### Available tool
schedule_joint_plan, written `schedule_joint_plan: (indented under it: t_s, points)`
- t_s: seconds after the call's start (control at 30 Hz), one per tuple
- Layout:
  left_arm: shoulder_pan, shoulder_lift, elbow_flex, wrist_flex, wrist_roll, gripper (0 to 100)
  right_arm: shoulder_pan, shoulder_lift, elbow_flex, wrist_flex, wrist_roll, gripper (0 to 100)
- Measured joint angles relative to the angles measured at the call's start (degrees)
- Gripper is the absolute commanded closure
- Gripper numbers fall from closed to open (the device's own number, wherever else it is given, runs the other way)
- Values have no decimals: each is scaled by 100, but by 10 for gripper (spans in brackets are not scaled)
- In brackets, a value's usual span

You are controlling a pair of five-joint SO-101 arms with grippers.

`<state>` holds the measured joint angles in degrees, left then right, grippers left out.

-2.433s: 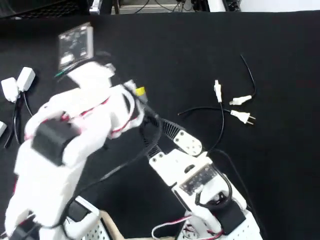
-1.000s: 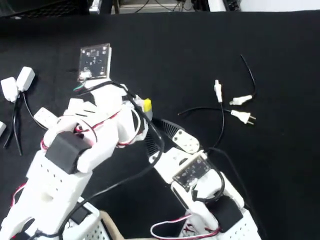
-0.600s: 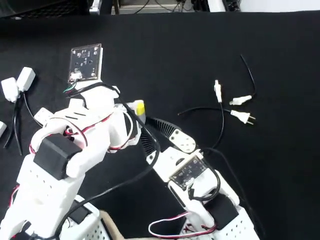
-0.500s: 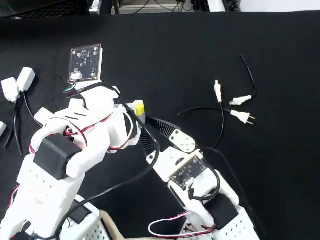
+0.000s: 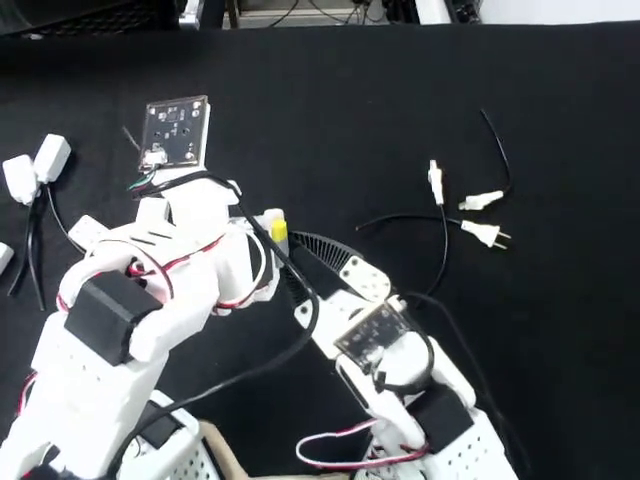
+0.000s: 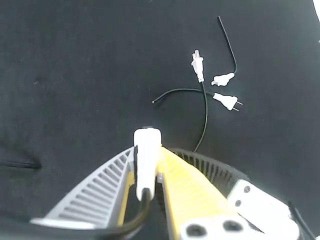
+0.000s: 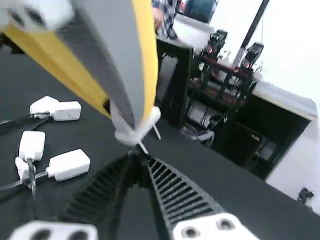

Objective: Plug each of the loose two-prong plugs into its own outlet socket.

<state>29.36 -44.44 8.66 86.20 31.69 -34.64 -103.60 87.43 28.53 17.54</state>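
Observation:
My left gripper is shut on a white plug whose black cord runs back between the grey and yellow fingers. In the right wrist view, two thin prongs stick out of that plug. My right gripper sits just under the prongs with its black ribbed fingertips meeting. From above, both grippers are close together at mid-table. Three loose plugs lie at the right. White outlet sockets lie at the far left.
Thin black cords trail from the loose plugs across the black table. The sockets also have dark cords. Bare cloth lies between the arms and the plugs. Racks and furniture stand beyond the table.
My left gripper with the plug has shifted a little nearer over the last second. My right arm's wrist has turned, and its fingers have stayed close under the left gripper.

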Motion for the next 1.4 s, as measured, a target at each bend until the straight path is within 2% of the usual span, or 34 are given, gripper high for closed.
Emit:
schedule_joint_plan:
  t_s: [0.1,0.37,0.6,0.73,0.87,1.07,1.27,1.4]
  points:
    - [-413,0,9,-167,0,970,9,0,70,176,0,986]
    - [-2110,281,9,-554,-9,970,0,0,132,1064,0,986]
    - [-3499,1767,9,-554,-9,970,0,0,862,1020,0,986]
    - [-4070,2673,9,-554,-9,971,0,0,914,993,0,986]
    - [-4396,3138,9,-624,105,971,0,0,914,993,0,986]
    - [-4501,3341,114,-1327,1222,971,0,0,914,993,0,986]
    - [-4202,3596,818,-2462,2365,972,0,0,914,993,0,986]
    - [-4070,3754,1301,-3218,2831,972,0,0,914,993,0,986]
